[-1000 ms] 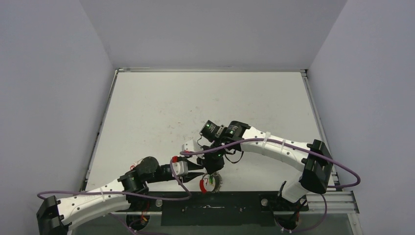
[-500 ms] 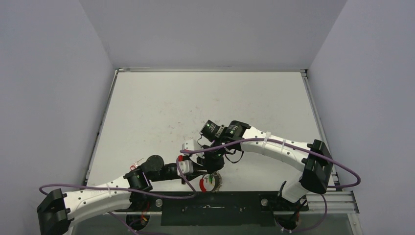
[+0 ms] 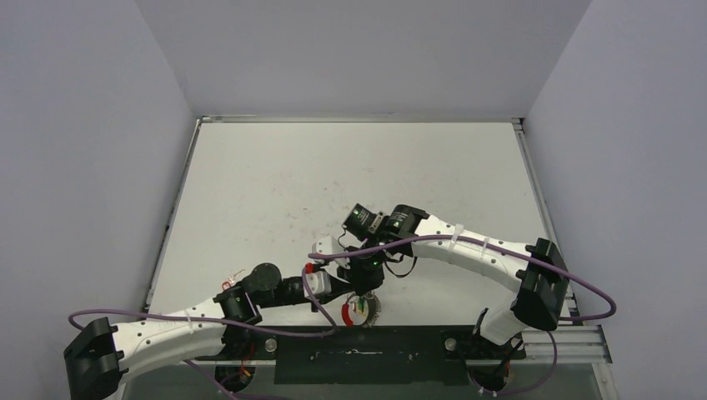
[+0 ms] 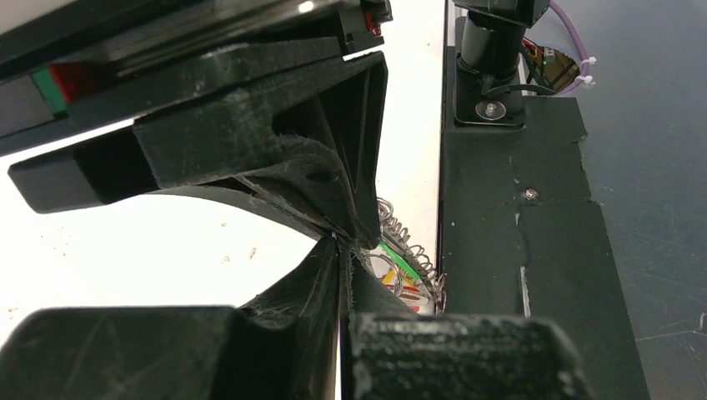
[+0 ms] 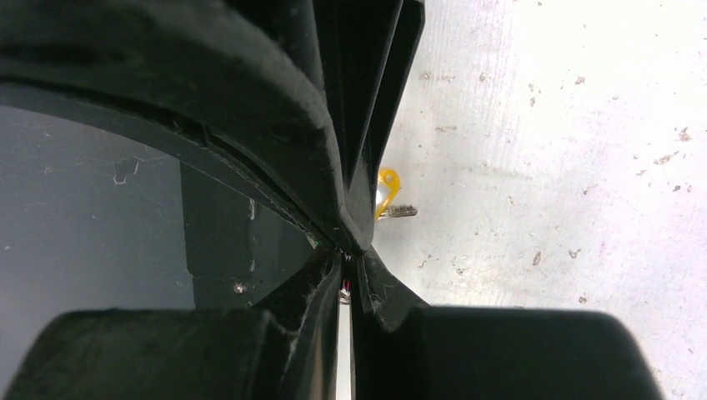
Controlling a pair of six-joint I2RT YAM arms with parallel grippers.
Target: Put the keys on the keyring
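**Both end effectors clenched above keyring at near counter edge**

The left end effector (image 4: 338, 243) is clenched, its fingertips pressed together. Whether anything thin is pinched between them cannot be told. The right end effector (image 5: 346, 250) is likewise clenched tip to tip, and the keyring hangs from its grip.

In the top view both meet just above the keyring (image 3: 358, 310), which hangs over the white counter (image 3: 333, 175) close to the black strip (image 4: 517, 250) along the near edge. The red plastic piece (image 3: 344, 315) sits on the ring's left rim.

In the left wrist view, keys (image 4: 398, 265) with green and yellowish tags are bunched inside the ring's wire, just beyond the fingertips. In the right wrist view, a yellow-tagged key (image 5: 386, 196) hangs above the counter just past the fingers.
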